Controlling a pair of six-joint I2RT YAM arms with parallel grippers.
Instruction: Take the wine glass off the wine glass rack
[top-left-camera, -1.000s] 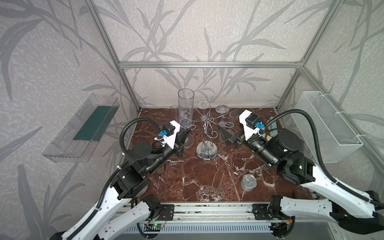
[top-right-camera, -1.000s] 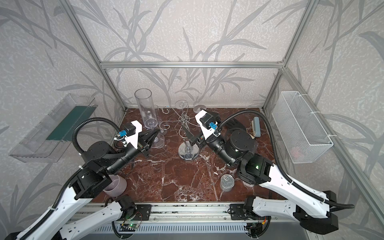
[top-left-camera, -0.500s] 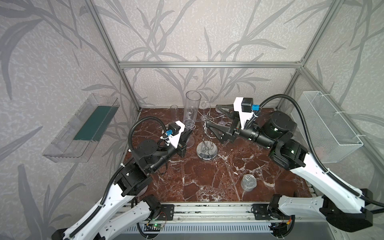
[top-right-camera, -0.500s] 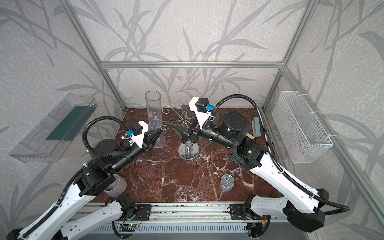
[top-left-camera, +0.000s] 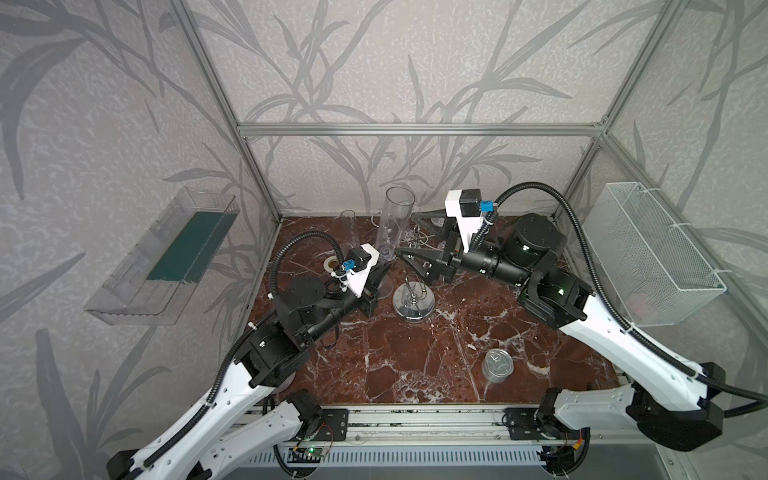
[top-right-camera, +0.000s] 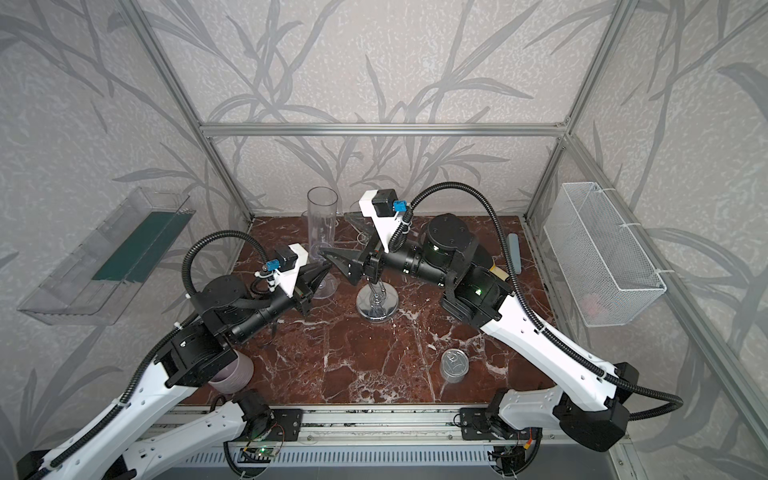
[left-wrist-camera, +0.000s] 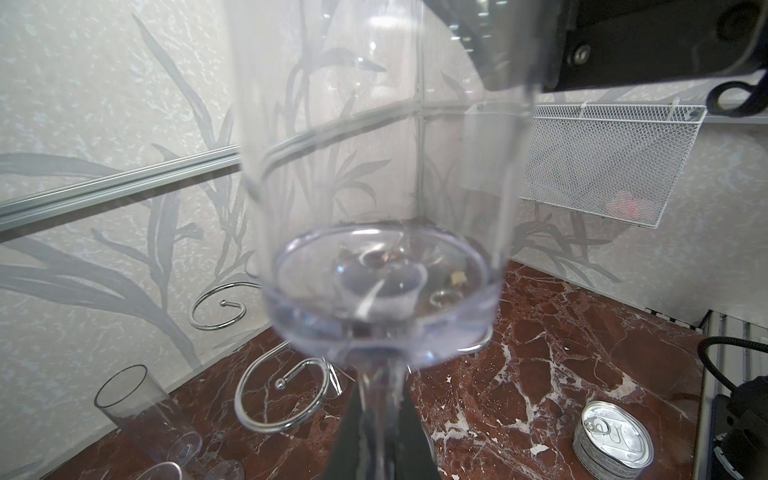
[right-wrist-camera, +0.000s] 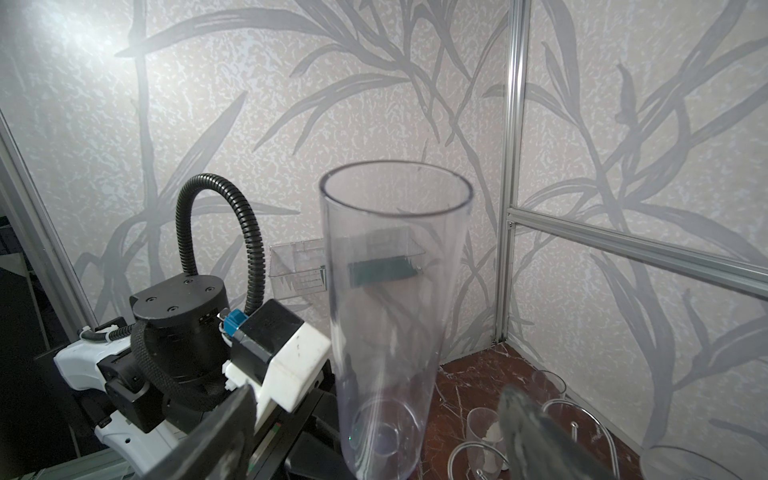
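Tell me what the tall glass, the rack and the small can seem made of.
The wine glass: clear glass or plastic, unclear which; the wallpaper shows through. The wine glass rack: likely chromed metal wire, its round base mirror-bright. The tin can: probably steel, dull silver with a pull-tab lid.

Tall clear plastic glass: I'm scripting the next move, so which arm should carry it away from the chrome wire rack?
Probably right. The left gripper is shut on the stem of the tall clear plastic glass, holding it upright; the right gripper has open jaws, gripping nothing yet but moving in around the glass.
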